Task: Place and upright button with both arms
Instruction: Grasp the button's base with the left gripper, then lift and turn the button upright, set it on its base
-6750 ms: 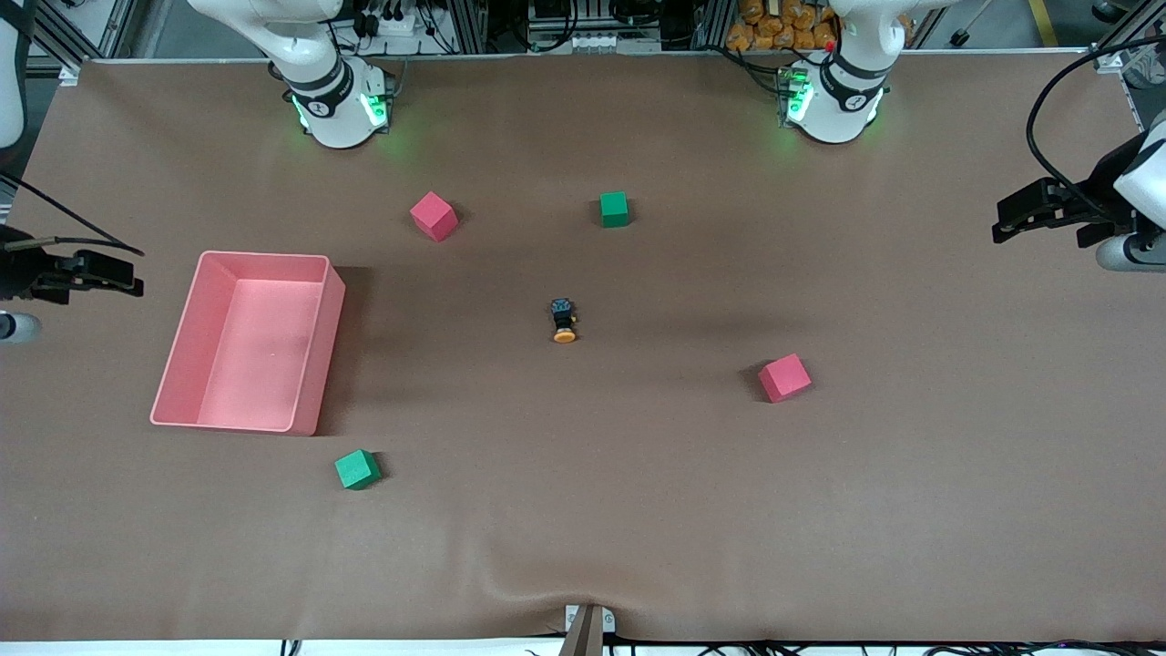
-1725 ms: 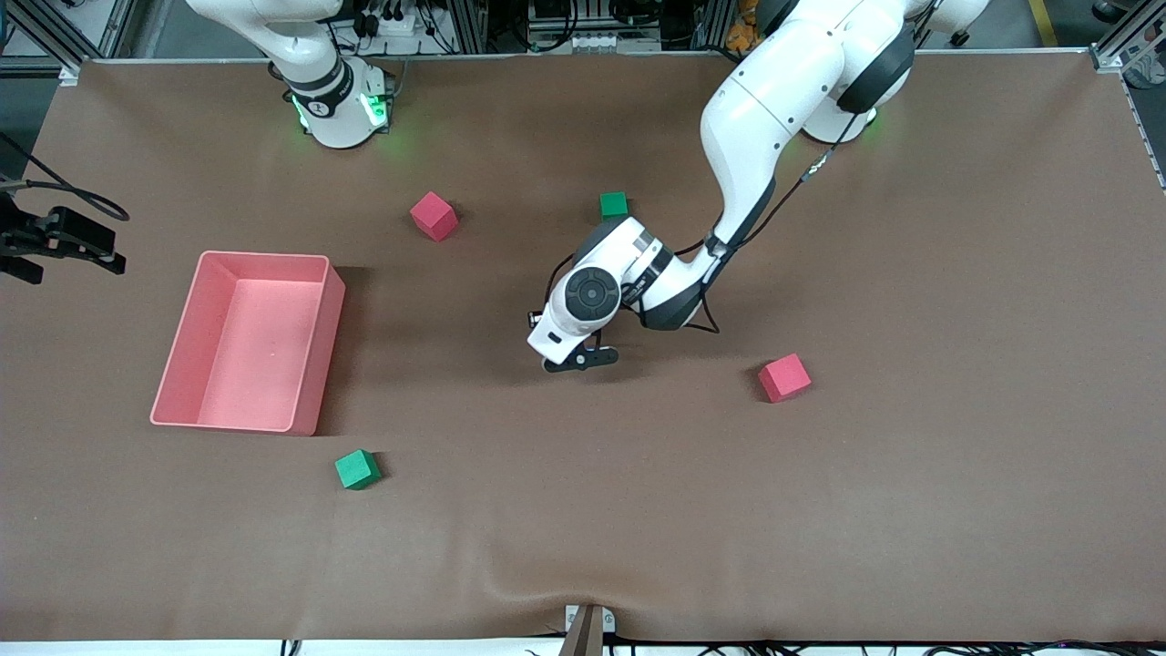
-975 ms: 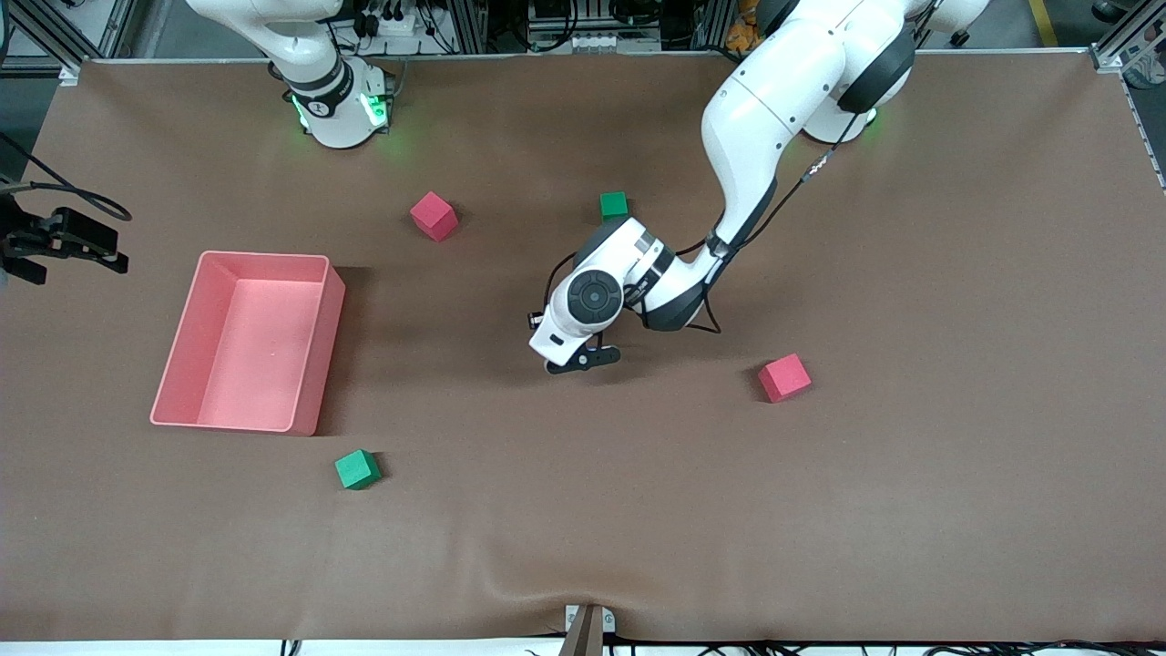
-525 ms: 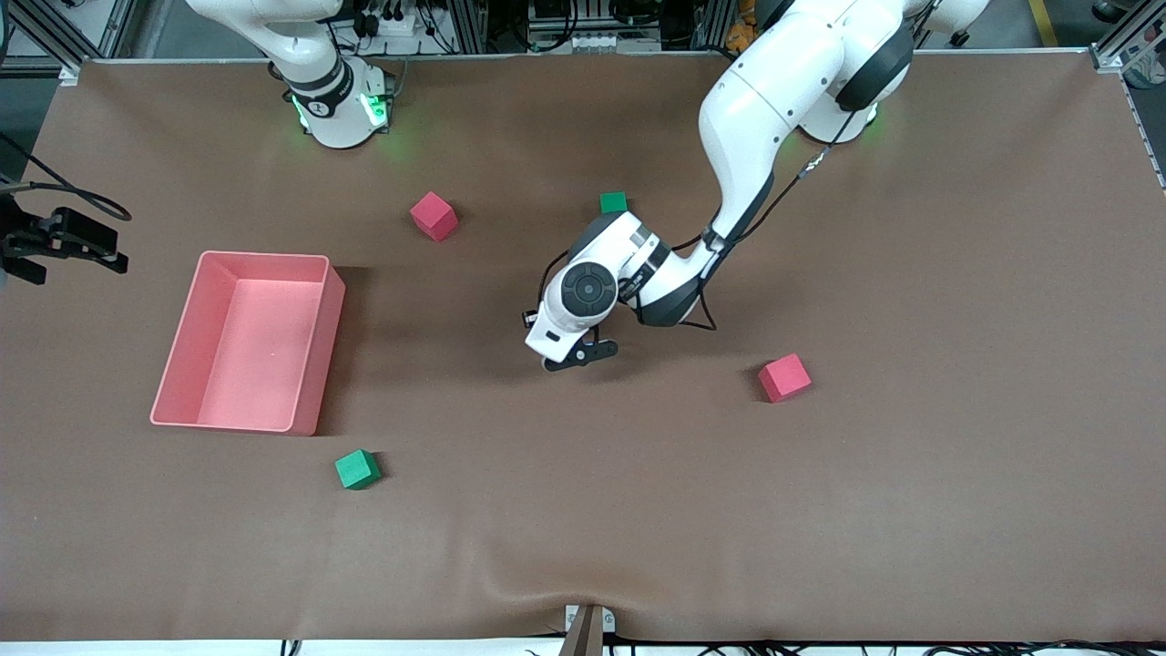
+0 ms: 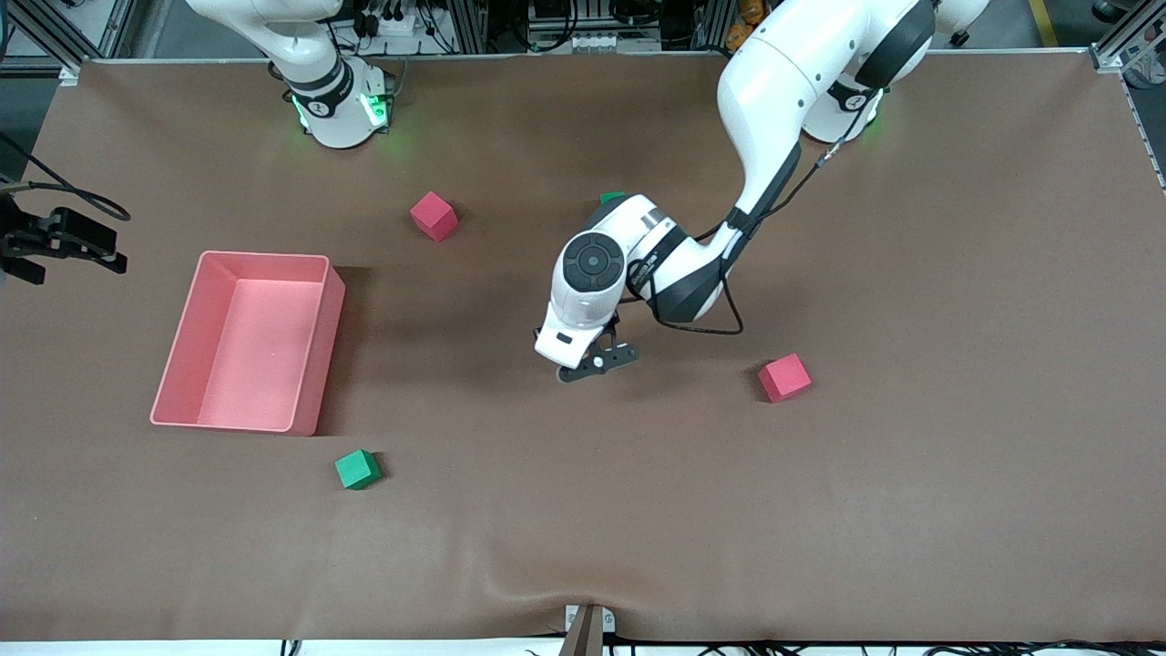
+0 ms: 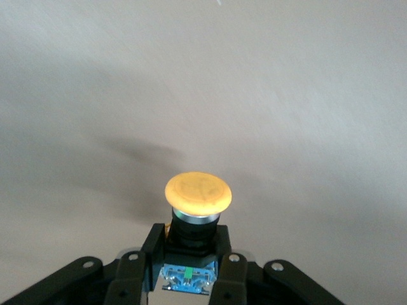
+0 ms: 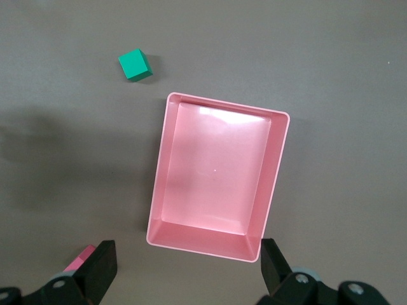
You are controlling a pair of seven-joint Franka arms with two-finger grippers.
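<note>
So the button [image 6: 198, 216] is now clamped in the left gripper [image 6: 191, 270] and lifted off the table since a moment ago, meaning pickup is done; right gripper [image 7: 184, 270] is spread, parked above the bin [image 7: 278, 166]

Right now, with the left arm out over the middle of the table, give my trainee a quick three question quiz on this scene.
1. True or false: the left claw is shut on the push-button.
2. What lies inside the pink bin: A a green cube, B nothing, C the push-button?
3. Fill in: the push-button's cap is ____.

Key: 1 true. 2 B. 3 orange. The right claw waits open above the bin.
</note>
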